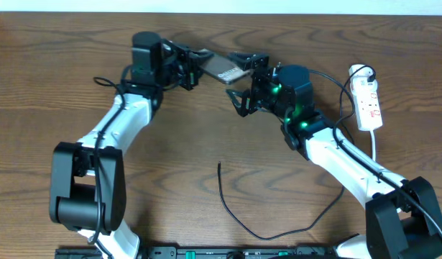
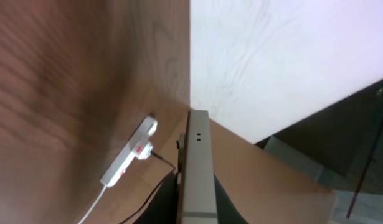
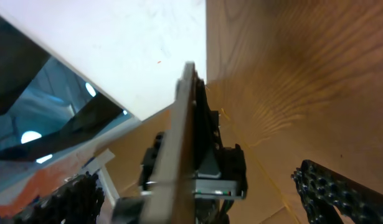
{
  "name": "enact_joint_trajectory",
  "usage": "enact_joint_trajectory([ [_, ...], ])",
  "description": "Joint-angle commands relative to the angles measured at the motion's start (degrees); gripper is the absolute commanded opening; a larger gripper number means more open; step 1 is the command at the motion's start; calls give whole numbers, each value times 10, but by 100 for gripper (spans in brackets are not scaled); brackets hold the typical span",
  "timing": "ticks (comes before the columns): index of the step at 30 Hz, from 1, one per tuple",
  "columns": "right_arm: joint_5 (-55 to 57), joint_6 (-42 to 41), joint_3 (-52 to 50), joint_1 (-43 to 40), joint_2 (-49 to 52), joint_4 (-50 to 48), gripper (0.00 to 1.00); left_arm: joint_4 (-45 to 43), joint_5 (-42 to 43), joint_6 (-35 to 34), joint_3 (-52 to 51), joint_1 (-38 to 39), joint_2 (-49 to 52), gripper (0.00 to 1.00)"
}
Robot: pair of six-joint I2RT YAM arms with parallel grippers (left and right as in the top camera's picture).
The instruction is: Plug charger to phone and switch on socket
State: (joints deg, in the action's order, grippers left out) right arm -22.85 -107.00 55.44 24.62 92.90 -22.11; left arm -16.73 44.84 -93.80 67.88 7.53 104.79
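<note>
The phone (image 1: 224,70) is held edge-up above the table's far middle, lifted off the wood. My left gripper (image 1: 198,67) is shut on its left end; in the left wrist view (image 2: 195,208) the dark jaws clamp the phone's grey edge (image 2: 197,155). My right gripper (image 1: 239,80) is open, one finger on each side of the phone's right end, not touching. The right wrist view shows the phone (image 3: 179,137) edge-on between its spread fingers (image 3: 207,199). The charger cable's tip (image 1: 219,166) lies loose on the table in the middle front. The white socket strip (image 1: 366,97) lies at the far right.
The black cable (image 1: 278,234) curves along the front, then runs up beside my right arm to the strip. The strip (image 2: 130,154) and its white cord also show in the left wrist view. The table's far edge meets a white wall (image 2: 272,56).
</note>
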Motion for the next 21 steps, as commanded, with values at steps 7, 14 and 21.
enact_joint_trajectory([
  [7, -120, 246, 8, -70, -6, -16, 92, -6, 210, 243, 6, -167, -8, 7],
  [14, -166, 356, 9, -64, -6, 39, 99, -6, 412, 405, 6, -237, -7, 7],
  [21, -156, 497, 24, -15, -6, 226, 99, -6, 453, 515, 6, -247, -7, 7],
])
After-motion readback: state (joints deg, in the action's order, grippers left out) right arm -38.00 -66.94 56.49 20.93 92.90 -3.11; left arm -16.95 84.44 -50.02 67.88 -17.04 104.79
